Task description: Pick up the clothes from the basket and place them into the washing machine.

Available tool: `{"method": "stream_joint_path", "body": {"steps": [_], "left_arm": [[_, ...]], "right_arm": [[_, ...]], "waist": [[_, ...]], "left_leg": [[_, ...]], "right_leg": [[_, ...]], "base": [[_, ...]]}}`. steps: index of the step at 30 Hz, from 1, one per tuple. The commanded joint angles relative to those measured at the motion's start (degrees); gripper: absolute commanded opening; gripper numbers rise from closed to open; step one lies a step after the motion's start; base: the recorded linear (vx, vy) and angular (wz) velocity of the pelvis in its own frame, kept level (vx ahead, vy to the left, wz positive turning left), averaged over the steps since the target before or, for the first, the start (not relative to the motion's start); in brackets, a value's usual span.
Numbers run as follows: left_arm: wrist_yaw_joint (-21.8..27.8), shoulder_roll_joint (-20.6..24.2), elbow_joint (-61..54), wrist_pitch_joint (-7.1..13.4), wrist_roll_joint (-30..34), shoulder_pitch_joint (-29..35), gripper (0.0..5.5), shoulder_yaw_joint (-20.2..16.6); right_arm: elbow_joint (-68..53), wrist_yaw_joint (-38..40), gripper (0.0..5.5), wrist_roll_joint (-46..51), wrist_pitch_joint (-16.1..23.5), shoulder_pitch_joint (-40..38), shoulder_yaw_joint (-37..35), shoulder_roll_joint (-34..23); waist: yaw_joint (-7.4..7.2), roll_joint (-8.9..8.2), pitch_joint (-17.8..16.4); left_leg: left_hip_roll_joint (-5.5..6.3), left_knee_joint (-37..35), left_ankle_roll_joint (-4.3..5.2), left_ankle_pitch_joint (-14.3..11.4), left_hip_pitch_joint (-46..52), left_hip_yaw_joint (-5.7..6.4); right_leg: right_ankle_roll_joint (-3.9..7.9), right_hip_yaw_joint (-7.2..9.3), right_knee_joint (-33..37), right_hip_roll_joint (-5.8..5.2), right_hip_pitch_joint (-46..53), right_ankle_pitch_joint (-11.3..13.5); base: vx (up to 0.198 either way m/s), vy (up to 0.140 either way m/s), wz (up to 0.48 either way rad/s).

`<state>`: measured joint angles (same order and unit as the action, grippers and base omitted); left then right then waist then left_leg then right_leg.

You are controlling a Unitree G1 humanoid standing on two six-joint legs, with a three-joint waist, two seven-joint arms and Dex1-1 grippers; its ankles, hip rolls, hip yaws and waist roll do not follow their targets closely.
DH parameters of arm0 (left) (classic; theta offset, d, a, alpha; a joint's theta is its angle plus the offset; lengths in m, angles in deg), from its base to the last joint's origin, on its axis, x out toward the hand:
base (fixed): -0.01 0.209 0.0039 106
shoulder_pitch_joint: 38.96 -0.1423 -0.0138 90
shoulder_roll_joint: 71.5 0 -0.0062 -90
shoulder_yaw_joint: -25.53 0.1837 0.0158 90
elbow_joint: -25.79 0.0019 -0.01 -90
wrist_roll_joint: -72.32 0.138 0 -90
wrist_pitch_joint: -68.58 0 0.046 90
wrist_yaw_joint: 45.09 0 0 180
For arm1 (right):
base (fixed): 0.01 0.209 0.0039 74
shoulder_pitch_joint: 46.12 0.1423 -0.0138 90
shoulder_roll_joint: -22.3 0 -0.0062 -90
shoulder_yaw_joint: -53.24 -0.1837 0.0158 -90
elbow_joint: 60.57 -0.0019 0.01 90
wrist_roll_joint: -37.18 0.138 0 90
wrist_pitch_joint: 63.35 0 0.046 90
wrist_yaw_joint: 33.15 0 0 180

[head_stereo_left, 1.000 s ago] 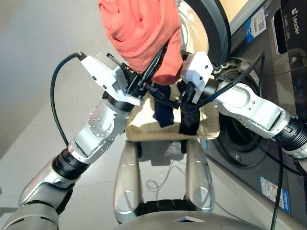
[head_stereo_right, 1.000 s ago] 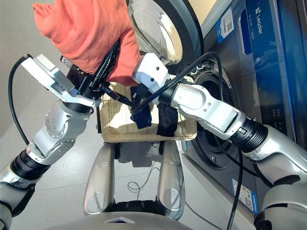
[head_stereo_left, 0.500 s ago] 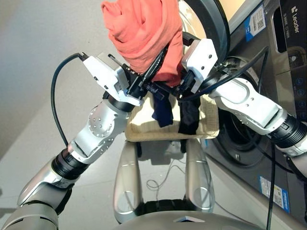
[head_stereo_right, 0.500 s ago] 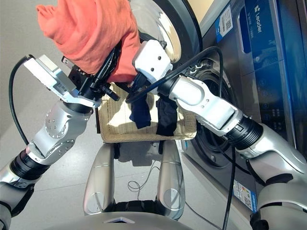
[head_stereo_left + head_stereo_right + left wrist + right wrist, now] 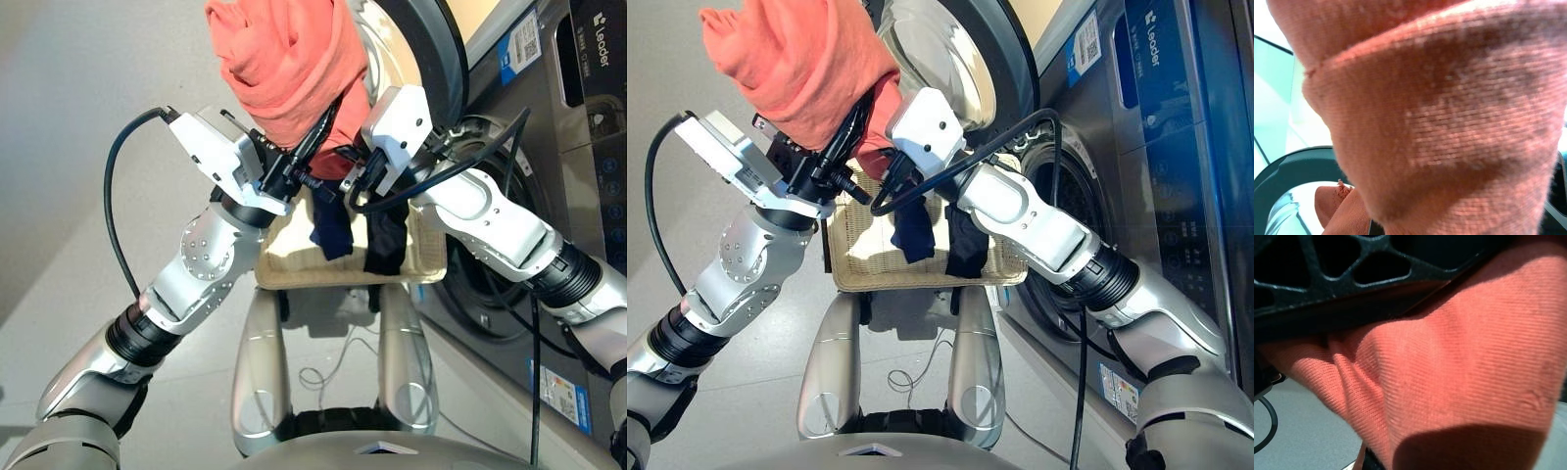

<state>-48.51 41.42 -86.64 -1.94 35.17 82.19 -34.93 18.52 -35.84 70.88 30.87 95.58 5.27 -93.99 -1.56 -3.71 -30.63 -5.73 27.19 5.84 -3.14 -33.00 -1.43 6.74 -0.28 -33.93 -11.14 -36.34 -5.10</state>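
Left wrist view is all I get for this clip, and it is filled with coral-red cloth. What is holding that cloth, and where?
Observer: The left hand grips the coral-red garment, raised above the basket.
Operator: Is anything lying in the basket?
Observer: Yes, the navy garment and the black garment lie in it side by side.
Operator: Where is the other arm?
Observer: The right hand is up against the coral-red garment, right beside the left hand.
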Motion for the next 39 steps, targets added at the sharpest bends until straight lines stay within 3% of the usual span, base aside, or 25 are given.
{"method": "stream_joint_path", "body": {"steps": [1,2,3,4,5,14,18,27,39], "left_arm": [[-0.2,-0.8,-7.4,2.2,0.2,1.4,0.00,-0.5],[-0.3,-0.9,-7.4,2.3,0.3,1.3,0.00,-0.5],[-0.3,-1.0,-7.3,2.3,0.4,0.9,1.40,-0.6],[-0.3,-1.2,-7.1,2.3,0.2,0.4,4.62,-0.7],[-0.3,-1.2,-7.2,2.3,0.2,0.4,5.50,-0.7],[-2.0,-6.3,-2.8,2.9,-1.8,-3.8,5.50,-0.6],[-3.5,-9.0,-1.9,3.6,-2.0,-4.4,5.50,0.1],[-4.0,-14.2,-0.8,4.3,-2.2,-1.4,5.50,5.4],[-4.9,-16.3,-0.2,5.6,-2.9,0.4,5.50,4.7]], "right_arm": [[-3.7,1.8,0.00,-1.5,5.7,1.9,-7.7,0.4],[-3.7,2.0,0.00,-2.1,6.1,1.5,-8.1,0.6],[-3.4,2.5,0.00,-3.0,6.8,0.4,-8.9,1.2],[-3.1,2.9,0.00,-3.1,7.2,-0.7,-9.5,1.7],[-3.1,2.9,0.00,-3.1,7.2,-0.8,-9.6,1.7],[3.0,10.3,0.00,-4.9,13.4,-15.5,-16.9,13.2],[8.1,14.5,0.00,-8.6,13.9,-19.1,-17.5,16.5],[26.0,22.0,0.00,-10.6,14.5,-20.4,-19.6,21.4],[49.7,26.6,0.00,-3.4,16.7,-20.3,-26.3,25.4]], "waist": [[-0.30,1.48,0.8],[-0.30,1.53,0.8],[-0.29,1.65,0.8],[-0.28,1.73,0.8],[-0.25,1.71,0.8],[-0.42,2.84,0.8],[-0.50,2.99,0.8],[-0.44,3.35,0.8],[0.25,4.08,0.8]], "left_leg": [[-0.05,3.1,0.28,-2.3,2.1,0.43],[-0.03,3.1,0.27,-2.3,2.0,0.46],[-0.01,3.1,0.25,-2.3,2.0,0.50],[0.04,3.2,0.23,-2.3,2.0,0.53],[0.04,3.2,0.23,-2.3,2.0,0.54],[0.30,4.1,-0.33,-2.6,0.8,0.71],[0.46,4.3,-0.45,-2.8,0.3,0.61],[0.92,5.5,-0.73,-3.2,-1.2,1.04],[1.60,7.1,-0.82,-4.2,-2.9,1.44]], "right_leg": [[-0.45,-0.40,-0.3,0.59,0.8,0.4],[-0.44,-0.40,-0.3,0.59,0.8,0.3],[-0.44,-0.40,-0.3,0.57,0.9,0.3],[-0.44,-0.41,-0.3,0.55,0.9,0.3],[-0.44,-0.40,-0.3,0.54,0.9,0.3],[-0.45,-0.53,-1.1,0.47,0.0,-0.2],[-0.40,-0.56,-1.3,0.49,-0.5,-0.3],[-0.05,-0.53,-1.6,-0.08,-1.2,-0.3],[0.07,-0.65,-2.8,-0.48,-2.5,-1.0]], "base": [[0.000,0.000,0.000],[0.000,0.000,0.000],[0.000,0.000,0.000],[0.000,0.000,0.000],[0.000,0.000,0.000],[0.000,0.000,0.000],[0.000,0.000,0.000],[0.000,0.000,0.000],[0.000,0.000,0.000]]}}
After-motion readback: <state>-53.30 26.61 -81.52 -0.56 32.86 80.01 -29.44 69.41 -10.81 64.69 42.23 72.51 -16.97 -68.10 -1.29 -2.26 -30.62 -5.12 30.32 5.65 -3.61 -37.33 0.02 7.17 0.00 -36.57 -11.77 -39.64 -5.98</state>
